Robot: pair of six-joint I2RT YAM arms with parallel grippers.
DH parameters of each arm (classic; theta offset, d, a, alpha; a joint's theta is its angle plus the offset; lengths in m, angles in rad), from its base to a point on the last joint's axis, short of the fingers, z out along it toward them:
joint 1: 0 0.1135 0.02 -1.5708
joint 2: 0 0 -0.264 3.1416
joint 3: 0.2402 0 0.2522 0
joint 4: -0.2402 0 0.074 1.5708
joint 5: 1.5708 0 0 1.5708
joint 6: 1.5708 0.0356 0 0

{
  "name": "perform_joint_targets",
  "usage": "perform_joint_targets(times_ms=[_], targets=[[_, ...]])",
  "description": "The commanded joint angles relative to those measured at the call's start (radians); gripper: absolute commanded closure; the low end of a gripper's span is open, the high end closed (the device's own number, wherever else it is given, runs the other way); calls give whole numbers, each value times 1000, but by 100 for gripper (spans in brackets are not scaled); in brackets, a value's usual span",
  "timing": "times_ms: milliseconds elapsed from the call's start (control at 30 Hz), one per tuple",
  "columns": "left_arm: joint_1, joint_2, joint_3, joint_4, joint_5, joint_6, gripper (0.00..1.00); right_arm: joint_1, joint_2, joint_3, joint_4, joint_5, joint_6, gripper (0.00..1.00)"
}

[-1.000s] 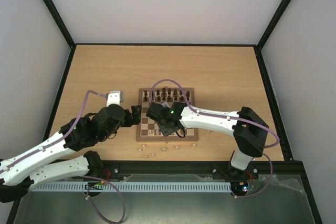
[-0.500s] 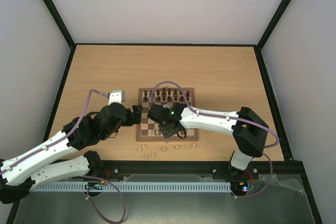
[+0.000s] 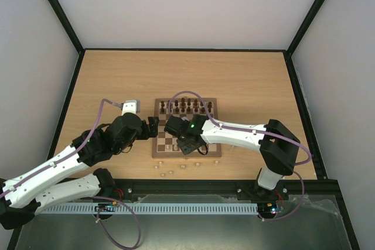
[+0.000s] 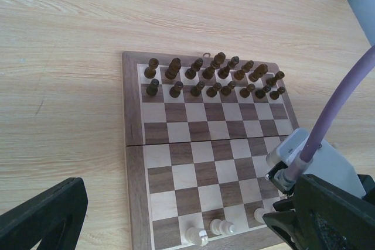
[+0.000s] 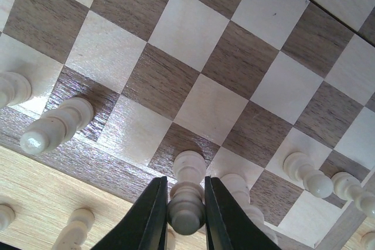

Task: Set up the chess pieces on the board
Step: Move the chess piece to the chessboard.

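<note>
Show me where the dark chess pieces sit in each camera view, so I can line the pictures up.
Top external: dark chess pieces in two rows along the far edge of the board.
Left wrist: two rows at the board's upper end.
Right wrist: not in it; there the right hand pinches a pale piece.
Shared landmark: the checkered board, in all three.

The table [image 3: 246, 80] in front of me is light wood grain. The board [image 4: 199, 144] lies flat on it near the middle, and a few pale chess pieces [image 3: 183, 167] lie scattered on the bare wood just beside its near edge
</note>
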Motion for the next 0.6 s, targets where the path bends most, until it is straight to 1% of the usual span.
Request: perform_joint_targets(times_ms=[0,567], targets=[[14,-1,-11,10,10,21,1,-4,1,16,-23,-18,-15,85],[37,-8,-21,11,25,30,1,-5,19,38,54,-81,-38,86]])
